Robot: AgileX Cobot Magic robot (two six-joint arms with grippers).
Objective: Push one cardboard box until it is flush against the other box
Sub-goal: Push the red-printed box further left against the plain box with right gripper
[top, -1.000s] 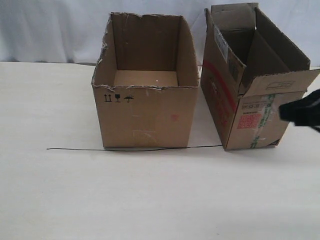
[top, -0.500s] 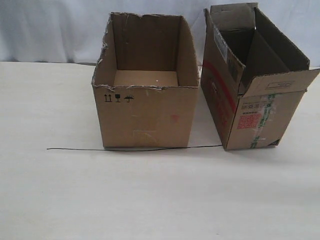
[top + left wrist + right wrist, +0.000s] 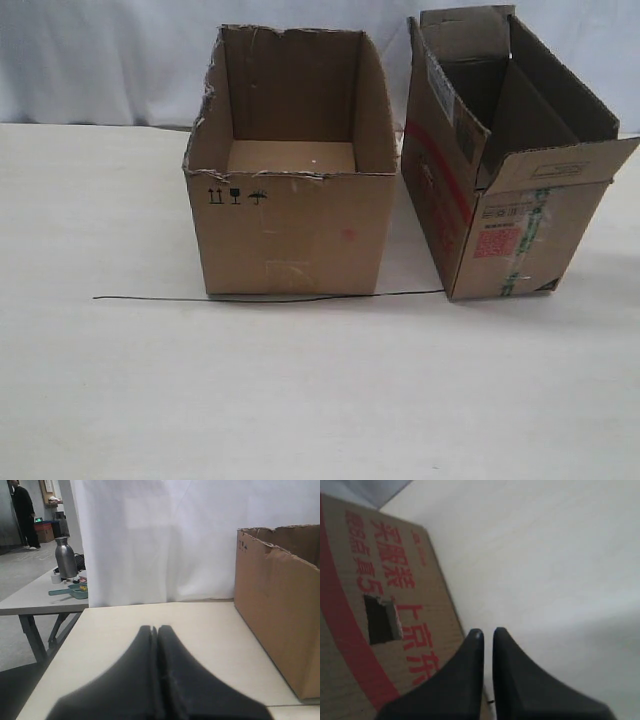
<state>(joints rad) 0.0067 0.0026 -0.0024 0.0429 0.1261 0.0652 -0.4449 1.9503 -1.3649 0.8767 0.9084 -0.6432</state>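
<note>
Right gripper (image 3: pixel 485 634): fingers drawn nearly together, only a thin slit between them, nothing held. It sits low beside a wall of the cardboard box (image 3: pixel 395 580), the one printed with a red stripe, red characters and a cut hand-hole; contact between tips and wall cannot be told from the wrist view. Exterior view: cardboard box (image 3: pixel 510 240) stands upright on the right, flaps open, red label and green-printed tape on its near face, turned slightly askew. The other box (image 3: pixel 290 230), wider, torn rim, black handling symbols, stands to its left. A wedge of bare table separates the two, so they are near but not flush. Thin dark line (image 3: pixel 150 299) runs along the table (image 3: pixel 300 400) at the near feet of both boxes. Left gripper (image 3: pixel 154 629): fingers pressed together, empty, pointing along the table past the outer side of the other box (image 3: pixel 275 605), clear of it. Neither arm shows in the exterior view. Judgement: the push is still to be made or only partly made; the gap remains open. Next move calls for the right fingers to bear flat on the outer wall, low down, and drive leftward, squaring the skew so the facing walls meet along their whole length without tipping the tall box.
</note>
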